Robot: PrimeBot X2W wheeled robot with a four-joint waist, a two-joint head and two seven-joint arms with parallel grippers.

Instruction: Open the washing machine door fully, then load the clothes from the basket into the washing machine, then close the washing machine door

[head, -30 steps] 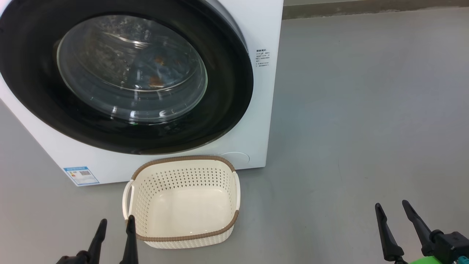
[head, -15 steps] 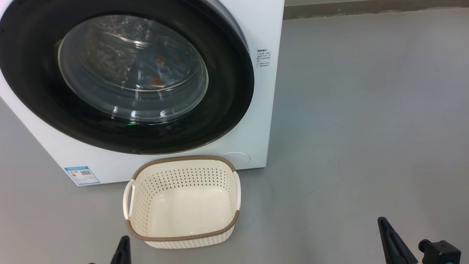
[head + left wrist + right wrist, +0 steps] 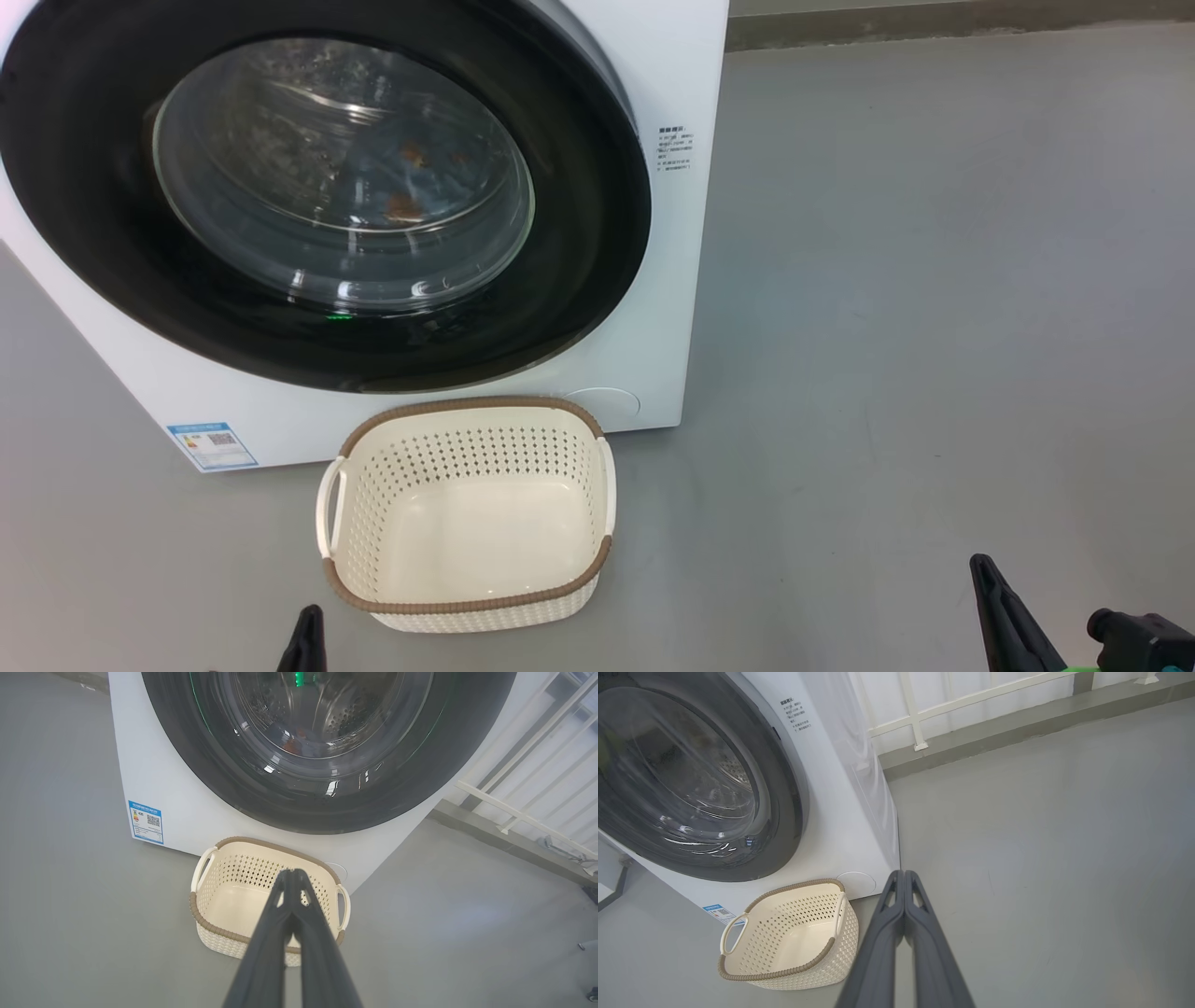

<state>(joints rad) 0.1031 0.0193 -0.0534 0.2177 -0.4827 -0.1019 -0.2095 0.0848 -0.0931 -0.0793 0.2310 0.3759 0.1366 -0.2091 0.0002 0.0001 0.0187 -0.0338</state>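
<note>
Orange-brown flecks of the clothes (image 3: 406,205) show dimly through the glass of the washing machine door (image 3: 579,233), which lies flush against the washing machine (image 3: 653,355). Just before it on the floor (image 3: 934,280) stands the basket (image 3: 467,605), bare inside. The left hand (image 3: 293,877) hangs near the basket's near left corner and the right hand (image 3: 903,877) well off to its right. Both have fingertips pressed together, holding nothing.

Both arms dropping away in the head view; the left gripper (image 3: 293,873), with its long dark fingers, showed two spread tips a second ago, now just one fingertip (image 3: 309,627) at the bottom edge; the right gripper (image 3: 903,873) sits lower too, tips drawn together.
</note>
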